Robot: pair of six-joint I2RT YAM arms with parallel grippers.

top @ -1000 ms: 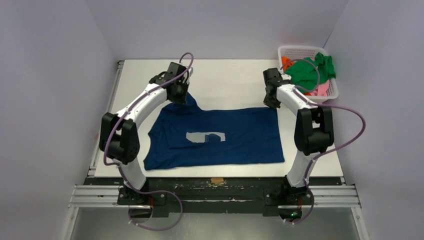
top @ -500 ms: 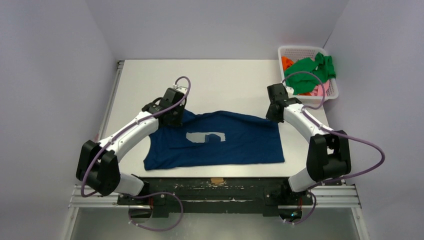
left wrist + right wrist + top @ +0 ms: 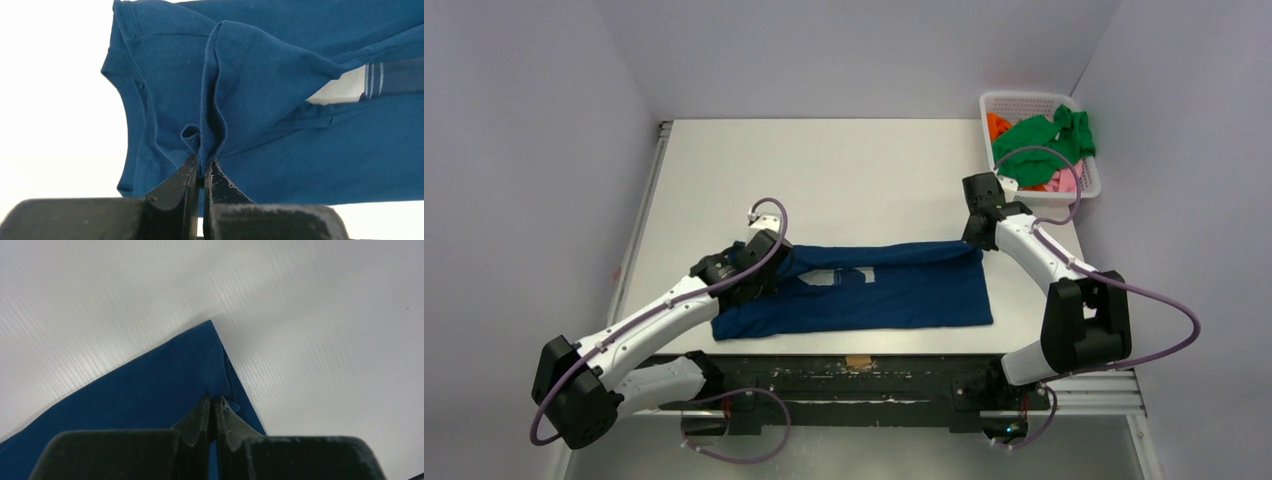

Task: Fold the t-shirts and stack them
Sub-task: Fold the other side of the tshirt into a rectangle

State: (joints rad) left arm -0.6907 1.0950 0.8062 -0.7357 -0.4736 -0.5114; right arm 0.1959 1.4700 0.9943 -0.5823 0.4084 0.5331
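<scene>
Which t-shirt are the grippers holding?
The navy blue t-shirt on the table, pinched by left gripper and right gripper; the green t-shirt, orange t-shirt and pink t-shirt lie in the white basket.

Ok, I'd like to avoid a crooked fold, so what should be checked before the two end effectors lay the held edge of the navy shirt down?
1. Left end effector gripping the navy t-shirt: ok, shut on pinched cloth.
2. Right end effector gripping a corner of it: ok, shut on it.
3. Held edge straight between the grips: not ok, it bends near the left grip in the top view.
4. Cloth smooth at the left grip: not ok, bunched there.
5. Near edge flat on the table: ok.
6. Basket clear of the fold: ok, far right corner.
</scene>
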